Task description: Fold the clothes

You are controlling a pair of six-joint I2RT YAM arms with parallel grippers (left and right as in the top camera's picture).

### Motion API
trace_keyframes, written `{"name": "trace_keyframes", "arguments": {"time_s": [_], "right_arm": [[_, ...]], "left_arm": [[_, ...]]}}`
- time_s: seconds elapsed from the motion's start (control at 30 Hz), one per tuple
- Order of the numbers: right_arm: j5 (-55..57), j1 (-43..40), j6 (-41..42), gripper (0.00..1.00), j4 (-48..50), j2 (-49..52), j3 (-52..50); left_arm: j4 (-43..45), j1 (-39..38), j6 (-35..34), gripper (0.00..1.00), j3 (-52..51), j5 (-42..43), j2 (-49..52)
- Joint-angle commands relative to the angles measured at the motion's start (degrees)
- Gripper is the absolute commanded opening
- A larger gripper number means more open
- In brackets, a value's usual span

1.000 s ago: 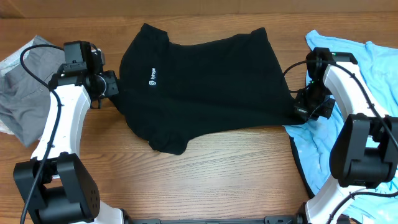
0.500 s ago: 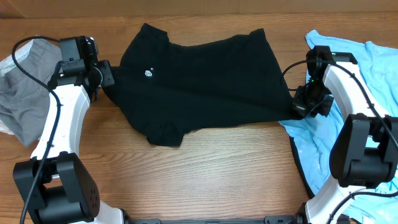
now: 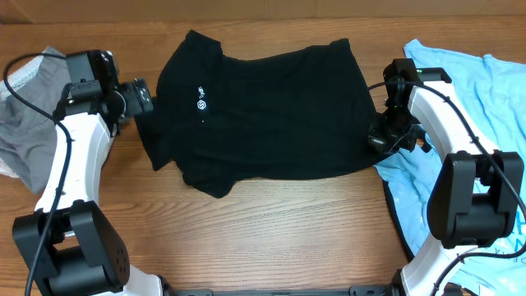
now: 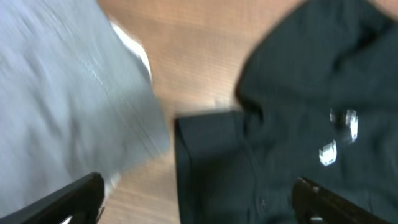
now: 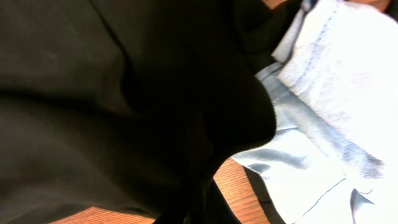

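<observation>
A black tee (image 3: 263,107) with a small white chest logo (image 3: 200,105) lies spread across the middle of the table. My left gripper (image 3: 144,99) hovers at its left sleeve (image 4: 211,162), jaws wide open, one finger (image 4: 78,199) on each side and nothing gripped. My right gripper (image 3: 382,141) is shut on the black tee (image 5: 124,93) at its right edge; in the right wrist view the dark cloth covers the fingers. A light blue tee (image 3: 468,90) lies crumpled at the right, and a grey garment (image 3: 29,131) at the far left.
The grey garment (image 4: 62,93) lies close to the left of the sleeve, with bare wood (image 4: 186,62) between. The light blue tee (image 5: 329,93) touches the black tee's right edge. Bare wooden table (image 3: 288,222) runs along the front, and both arm bases stand at the front corners.
My left gripper has opened and let go of the sleeve, which now lies flat. The right gripper has pulled the tee's right edge a little leftward, still shut on it.
</observation>
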Motion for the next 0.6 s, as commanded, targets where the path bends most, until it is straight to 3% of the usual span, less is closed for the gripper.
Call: {"name": "trace_keyframes", "arguments": {"time_s": [0.0, 0.1, 0.2, 0.23, 0.33, 0.57], "right_arm": [[3.39, -0.48, -0.02, 0.04, -0.24, -1.33, -0.02], [4.83, -0.85, -0.20, 0.04, -0.46, -1.33, -0.02], [4.83, -0.94, -0.20, 0.04, -0.46, -1.33, -0.02], [4.83, -0.94, -0.20, 0.04, -0.44, -1.33, -0.02], [4.87, -0.94, -0.26, 0.04, -0.42, -1.33, -0.02], [4.81, -0.94, -1.49, 0.04, -0.68, -1.33, -0.02]], "left_arm": [[-9.01, -0.22, -3.96, 1.00, 0.42, 7.17, 0.31], [-18.99, -0.90, -4.76, 1.00, 0.39, 14.38, 0.31], [-25.40, -3.15, -4.68, 0.98, -0.61, 15.47, 0.31], [-25.70, -4.02, -4.39, 0.95, -1.16, 15.37, 0.31], [-25.22, -8.04, -2.10, 0.76, -3.65, 15.15, 0.33], [-22.97, -13.75, -2.58, 0.75, -8.22, 6.38, 0.35]]}}
